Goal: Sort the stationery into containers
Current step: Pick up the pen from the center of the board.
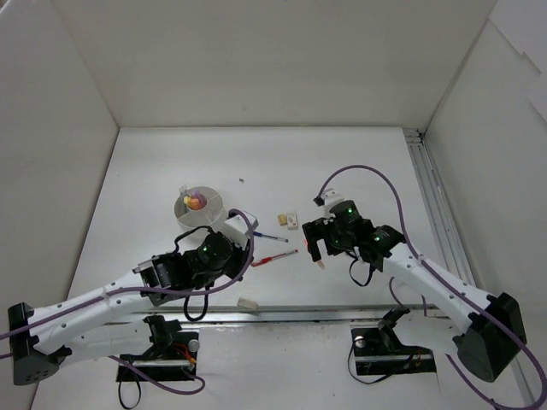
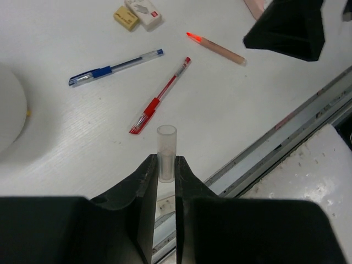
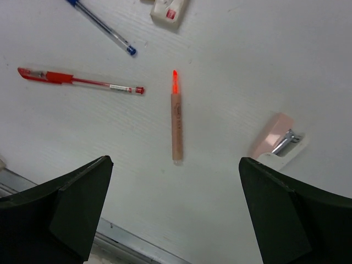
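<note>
My left gripper (image 1: 239, 256) (image 2: 166, 165) is shut on a short clear tube (image 2: 166, 149), like a cap, that sticks out past its fingertips. Ahead of it lie a red pen (image 2: 159, 96) (image 1: 275, 258) and a blue pen (image 2: 115, 67) (image 1: 269, 237). An orange marker (image 3: 176, 118) (image 2: 217, 48) lies uncapped on the table. My right gripper (image 3: 175, 160) (image 1: 314, 254) hangs open above that marker's blunt end. The round white cup (image 1: 179, 210) (image 2: 8, 110) stands to the left, with short coloured markers (image 1: 195, 202) inside. Two erasers (image 1: 291, 220) (image 2: 137, 14) rest beyond the pens.
A pink stapler-like thing (image 3: 278, 140) lies right of the orange marker. Another eraser (image 1: 248, 303) sits by the metal rail (image 1: 282, 314) along the near edge. White walls (image 1: 77, 171) enclose the table on three sides.
</note>
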`<state>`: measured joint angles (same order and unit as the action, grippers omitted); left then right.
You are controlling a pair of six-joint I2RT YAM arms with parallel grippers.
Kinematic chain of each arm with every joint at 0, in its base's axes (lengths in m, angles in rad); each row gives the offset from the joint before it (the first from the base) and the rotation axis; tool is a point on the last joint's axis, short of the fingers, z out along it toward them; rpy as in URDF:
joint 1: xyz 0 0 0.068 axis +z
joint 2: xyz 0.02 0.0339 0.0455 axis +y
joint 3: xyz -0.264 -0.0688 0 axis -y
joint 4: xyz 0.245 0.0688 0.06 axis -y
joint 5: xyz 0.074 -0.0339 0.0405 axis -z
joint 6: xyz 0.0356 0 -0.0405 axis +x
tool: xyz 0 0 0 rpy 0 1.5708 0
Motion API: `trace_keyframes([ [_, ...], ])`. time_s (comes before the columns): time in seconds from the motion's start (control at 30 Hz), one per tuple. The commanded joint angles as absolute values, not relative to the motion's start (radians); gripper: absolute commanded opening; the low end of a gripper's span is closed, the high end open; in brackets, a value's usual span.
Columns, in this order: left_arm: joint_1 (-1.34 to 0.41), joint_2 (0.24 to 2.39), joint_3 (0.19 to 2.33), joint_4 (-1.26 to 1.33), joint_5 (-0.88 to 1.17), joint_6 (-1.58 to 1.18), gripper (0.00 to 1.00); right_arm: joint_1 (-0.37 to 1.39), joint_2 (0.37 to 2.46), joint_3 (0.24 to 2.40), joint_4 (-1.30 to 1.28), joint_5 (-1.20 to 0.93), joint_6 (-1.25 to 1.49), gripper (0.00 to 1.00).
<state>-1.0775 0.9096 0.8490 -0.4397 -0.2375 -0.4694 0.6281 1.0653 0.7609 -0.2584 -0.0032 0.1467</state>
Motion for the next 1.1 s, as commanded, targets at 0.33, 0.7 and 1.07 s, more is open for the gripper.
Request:
trace_keyframes([
  [0.33,-1.046,0.997,0.882,-0.368,0.074,-0.187,0.0,0.627,1.414,0.848,-0.253,-0.193,0.081,0.93],
  [0.7,-1.046,0.977,0.882,-0.388,0.072,-0.146,0.0,0.563,1.609,0.936,-0.318,-0.244,0.072,0.62],
  [1.07,-1.046,0.928,0.891,-0.422,0.04,-0.199,0.0,0.548,1.68,0.982,-0.347,-0.376,0.009,0.0],
])
